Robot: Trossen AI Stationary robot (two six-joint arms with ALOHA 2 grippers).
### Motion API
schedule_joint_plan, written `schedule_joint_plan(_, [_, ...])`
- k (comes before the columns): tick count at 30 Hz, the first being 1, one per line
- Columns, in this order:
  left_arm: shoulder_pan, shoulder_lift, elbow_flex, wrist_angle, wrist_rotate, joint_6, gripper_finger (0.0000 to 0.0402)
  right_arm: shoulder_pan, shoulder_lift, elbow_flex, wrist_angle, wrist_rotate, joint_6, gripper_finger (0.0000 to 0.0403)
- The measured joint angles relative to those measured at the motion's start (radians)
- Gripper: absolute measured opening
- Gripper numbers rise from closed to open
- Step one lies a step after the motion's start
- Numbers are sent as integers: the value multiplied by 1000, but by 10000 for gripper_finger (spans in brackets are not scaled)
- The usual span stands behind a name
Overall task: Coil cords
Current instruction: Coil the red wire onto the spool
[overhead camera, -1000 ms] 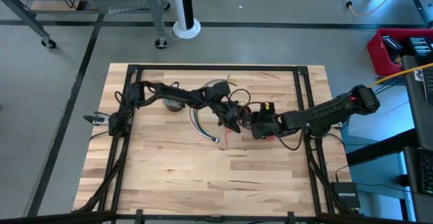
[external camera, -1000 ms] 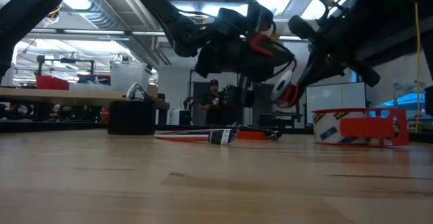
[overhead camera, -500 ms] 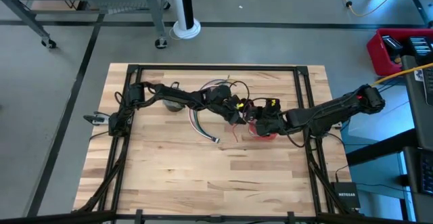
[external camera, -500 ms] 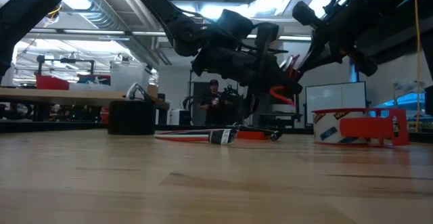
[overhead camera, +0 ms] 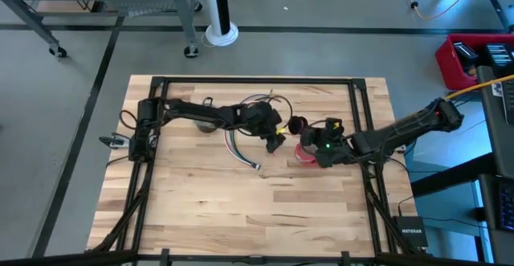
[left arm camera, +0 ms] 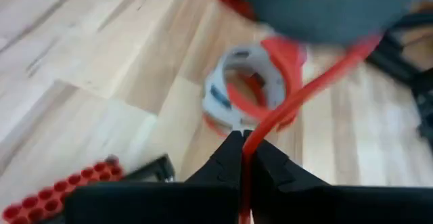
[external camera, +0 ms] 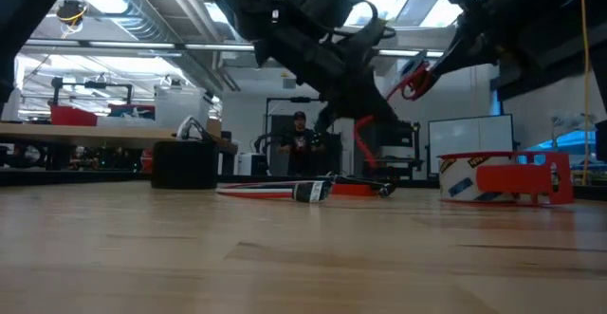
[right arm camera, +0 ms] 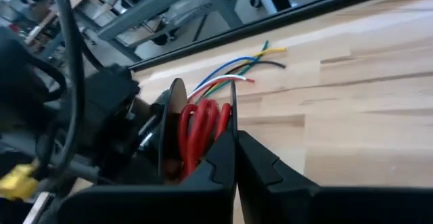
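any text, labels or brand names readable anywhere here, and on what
"NETGEAR": white letters on the small black box on the right edge of the table top; small, so read with some doubt.
Print on the tape roll: dark marks on its white side, too blurred to read.
Nothing else legible in any view.

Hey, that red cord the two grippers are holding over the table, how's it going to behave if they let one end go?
Probably floppy: the red cord bends in a loose curve from the left gripper. Likely springy too, since its wound loops beside the right gripper may unwind if released. It looks thin and light, so it should drop harmlessly.
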Motion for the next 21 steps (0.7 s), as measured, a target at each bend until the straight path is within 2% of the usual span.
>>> schedule_joint_plan(5, [-39, -1, -2, -98, -82, 75, 0, 72, -25, -53, 27, 42, 75, 3])
schedule_joint_plan(12, [-80, -1, -1, -114, -229, 157, 0, 185, -36, -117, 73, 100, 187, 3])
schedule_joint_plan(16, [-76, -1, -1, -161, -276, 159, 0, 246, -36, -127, 103, 115, 188, 3])
schedule_joint_plan(21, [-57, -1, 1, -164, -274, 137, 0, 312, -35, -128, 104, 140, 215, 3])
